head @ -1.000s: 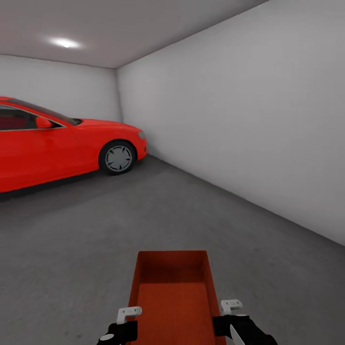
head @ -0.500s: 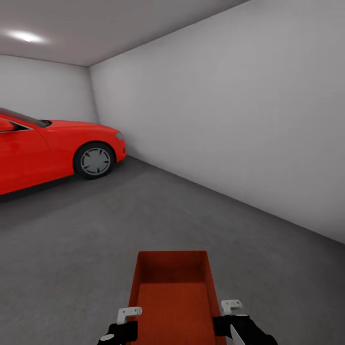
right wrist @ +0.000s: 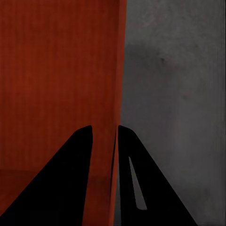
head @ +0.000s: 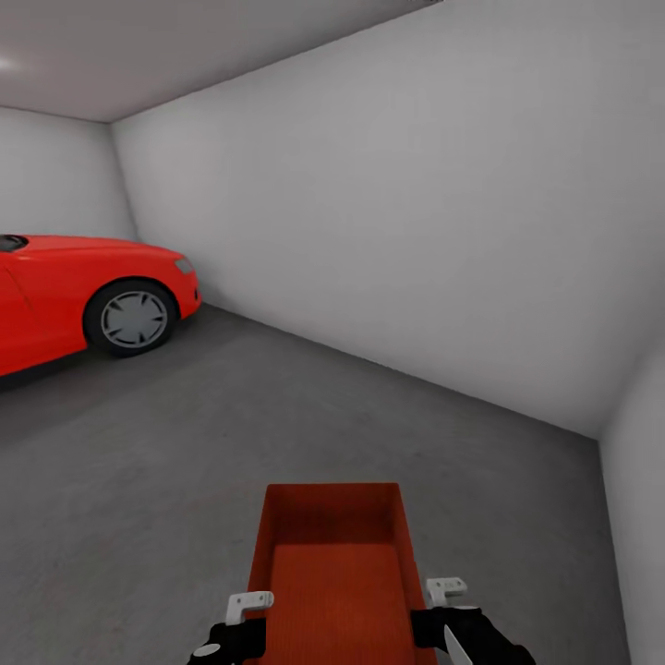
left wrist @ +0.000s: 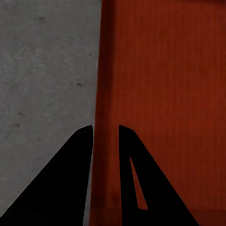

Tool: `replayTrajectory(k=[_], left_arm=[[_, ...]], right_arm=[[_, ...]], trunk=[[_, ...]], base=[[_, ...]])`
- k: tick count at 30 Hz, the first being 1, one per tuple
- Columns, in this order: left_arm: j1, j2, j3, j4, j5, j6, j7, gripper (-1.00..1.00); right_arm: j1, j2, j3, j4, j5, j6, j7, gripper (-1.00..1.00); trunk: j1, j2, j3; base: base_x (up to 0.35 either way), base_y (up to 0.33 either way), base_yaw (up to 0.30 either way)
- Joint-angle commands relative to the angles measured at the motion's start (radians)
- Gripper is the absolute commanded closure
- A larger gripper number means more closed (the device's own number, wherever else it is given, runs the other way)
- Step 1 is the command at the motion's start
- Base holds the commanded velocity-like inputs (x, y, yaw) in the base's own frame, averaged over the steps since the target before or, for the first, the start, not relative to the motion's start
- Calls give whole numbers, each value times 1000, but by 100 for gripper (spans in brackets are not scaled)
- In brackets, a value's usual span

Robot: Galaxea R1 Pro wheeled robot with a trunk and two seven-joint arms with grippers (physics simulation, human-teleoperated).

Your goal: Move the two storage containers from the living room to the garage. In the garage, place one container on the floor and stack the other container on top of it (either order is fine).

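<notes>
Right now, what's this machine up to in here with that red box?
The robot is carrying an orange-red storage bin in front of itself, above the grey concrete floor of a garage. Its left gripper is clamped on one side wall of the bin and its right gripper on the opposite wall. A red car is parked off to the left, by the pale walls. The bin is empty and not yet set down.

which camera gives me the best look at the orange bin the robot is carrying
The head view: it shows most of the storage container, open top and ribbed bottom, held between the left gripper and right gripper above the concrete floor. Each wrist view shows just one side wall pinched between dark fingers, plus part of the inside.
</notes>
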Motion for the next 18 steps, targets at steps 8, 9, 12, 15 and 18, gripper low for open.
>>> replayTrajectory(k=[8, 9, 12, 15, 18], left_arm=[[-1, 33, -4, -1, -7, -3, -60, 100], [-1, 33, -4, -1, -7, -3, -60, 100], [-1, 33, -4, -1, -7, -3, -60, 100], [-1, 33, -4, -1, -7, -3, -60, 100], [-1, 33, -4, -1, -7, -3, -60, 100]], right_arm=[[0, -3, 31, 0, -16, 7, 20, 100], [0, -3, 31, 1, -16, 7, 21, 100], [0, -3, 31, 1, -16, 7, 21, 100], [-1, -3, 31, 1, -16, 7, 20, 100], [0, -3, 32, 1, -16, 6, 20, 100]], trunk=[[0, -1, -1], [0, -1, -1], [0, -1, -1], [0, -1, -1], [0, -1, -1]], base=[[0, 0, -285], [0, 0, -285], [0, 0, -285], [55, 60, -284], [169, 147, -226]])
